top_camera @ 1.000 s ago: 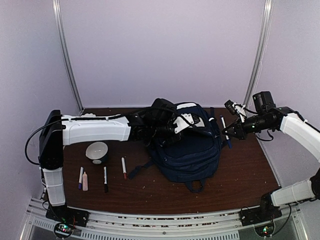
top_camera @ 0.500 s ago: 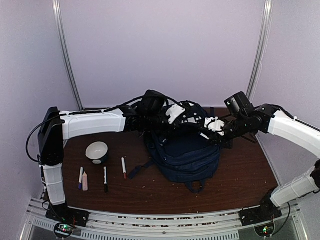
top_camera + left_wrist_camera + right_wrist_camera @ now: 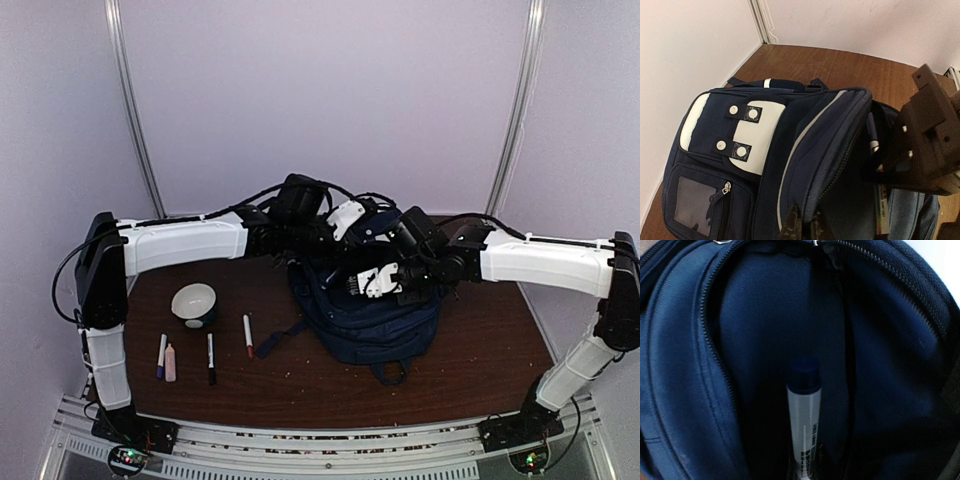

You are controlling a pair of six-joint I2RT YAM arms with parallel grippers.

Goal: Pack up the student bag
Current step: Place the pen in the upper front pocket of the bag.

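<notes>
Bag (image 3: 380, 322): on table (image 3: 480, 350), mouth gaping below right pincer (image 3: 372, 283). That pincer, closed on marker (image 3: 803, 420), has swung in from the right; marker tip now inside. Left pincer (image 3: 802, 226) clamped on rim. Release due.

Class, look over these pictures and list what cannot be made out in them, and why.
1. Marker, right wrist view: lower end cut off by the bottom edge; its print is blurred.
2. Right gripper, same view: fingers lost in shadow at that edge.
3. Backpack interior, same view: bottom too dark to see.
4. Pale stick, top view: too small to identify.
</notes>
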